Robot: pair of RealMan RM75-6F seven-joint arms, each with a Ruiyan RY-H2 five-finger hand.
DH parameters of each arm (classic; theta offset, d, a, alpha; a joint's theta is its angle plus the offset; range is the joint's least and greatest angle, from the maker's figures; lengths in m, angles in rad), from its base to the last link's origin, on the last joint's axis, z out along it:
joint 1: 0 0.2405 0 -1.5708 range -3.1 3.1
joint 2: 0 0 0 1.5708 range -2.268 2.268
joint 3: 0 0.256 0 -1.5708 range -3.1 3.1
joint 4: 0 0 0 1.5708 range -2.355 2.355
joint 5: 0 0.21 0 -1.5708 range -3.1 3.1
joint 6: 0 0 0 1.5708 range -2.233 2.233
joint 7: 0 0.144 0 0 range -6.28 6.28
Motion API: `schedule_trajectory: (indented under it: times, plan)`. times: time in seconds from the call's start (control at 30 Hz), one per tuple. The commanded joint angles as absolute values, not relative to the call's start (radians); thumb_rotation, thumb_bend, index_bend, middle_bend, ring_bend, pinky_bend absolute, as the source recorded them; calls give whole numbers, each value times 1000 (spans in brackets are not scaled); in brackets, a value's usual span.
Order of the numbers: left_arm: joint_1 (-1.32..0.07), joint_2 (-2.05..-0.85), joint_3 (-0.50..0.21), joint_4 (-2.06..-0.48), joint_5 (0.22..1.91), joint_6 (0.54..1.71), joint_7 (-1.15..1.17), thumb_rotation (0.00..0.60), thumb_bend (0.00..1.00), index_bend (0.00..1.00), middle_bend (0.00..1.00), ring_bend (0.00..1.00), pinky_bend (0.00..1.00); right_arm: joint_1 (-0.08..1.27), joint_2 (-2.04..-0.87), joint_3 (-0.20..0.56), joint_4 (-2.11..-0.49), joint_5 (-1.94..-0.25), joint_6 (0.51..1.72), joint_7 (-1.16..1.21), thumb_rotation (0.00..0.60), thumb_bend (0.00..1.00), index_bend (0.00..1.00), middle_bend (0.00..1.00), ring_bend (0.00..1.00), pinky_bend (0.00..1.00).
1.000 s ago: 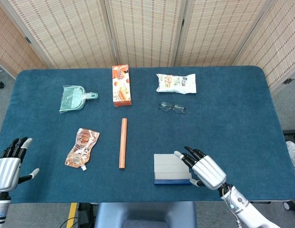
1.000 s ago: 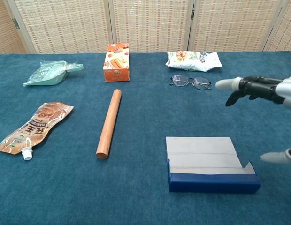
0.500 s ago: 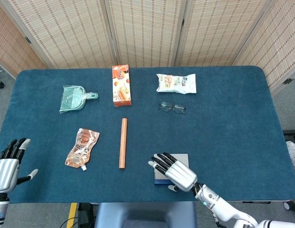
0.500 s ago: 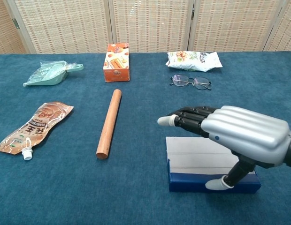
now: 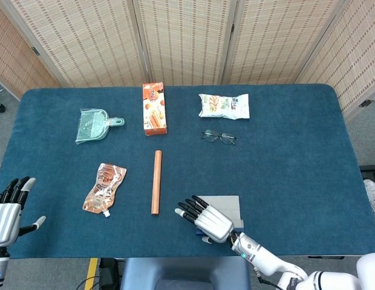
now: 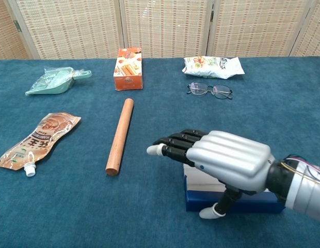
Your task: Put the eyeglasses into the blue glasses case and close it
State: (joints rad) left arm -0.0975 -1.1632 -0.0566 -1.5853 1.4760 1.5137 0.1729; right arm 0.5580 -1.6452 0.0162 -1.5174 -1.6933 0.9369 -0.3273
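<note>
Woven screens (image 5: 187, 36), blue table (image 5: 296, 151), eyeglasses (image 5: 219, 137)

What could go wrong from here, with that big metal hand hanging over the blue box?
The right hand hovers over the blue glasses case with fingers spread, so it might knock or shove the case instead of opening it. The eyeglasses lie far off, thin and flat beside the snack bag, so picking them up could be fiddly or nudge the bag. The wooden rod lies close by the fingertips and could roll if bumped.
</note>
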Motion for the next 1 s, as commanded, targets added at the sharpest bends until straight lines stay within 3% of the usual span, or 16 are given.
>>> schedule_trajectory:
  times: [0.03, 0.33, 0.67, 0.83, 1.0]
  plan:
    - [-96, -1163, -56, -1581, 1473, 1513, 170, 600, 188, 116, 117, 97, 258, 580, -1677, 44, -1484, -1662, 924, -337, 600, 0, 0, 0, 0, 25]
    - [-93, -1168, -61, -1566, 1468, 1518, 179, 600, 188, 117, 117, 97, 258, 674, -1715, 161, -1391, -1559, 866, -404, 600, 0, 0, 0, 0, 25]
    - [-84, -1178, -56, -1548, 1462, 1518, 173, 600, 189, 119, 117, 97, 258, 762, -1740, 266, -1182, -1412, 822, -408, 600, 2, 0, 0, 0, 25]
    - [-82, -1182, -56, -1545, 1461, 1520, 187, 600, 188, 119, 117, 97, 258, 768, -1720, 278, -1145, -1401, 863, -378, 600, 22, 0, 0, 0, 25]
    - [-85, -1182, -57, -1547, 1466, 1518, 186, 600, 189, 119, 117, 97, 258, 733, -1620, 226, -1260, -1461, 925, -301, 600, 25, 0, 0, 0, 25]
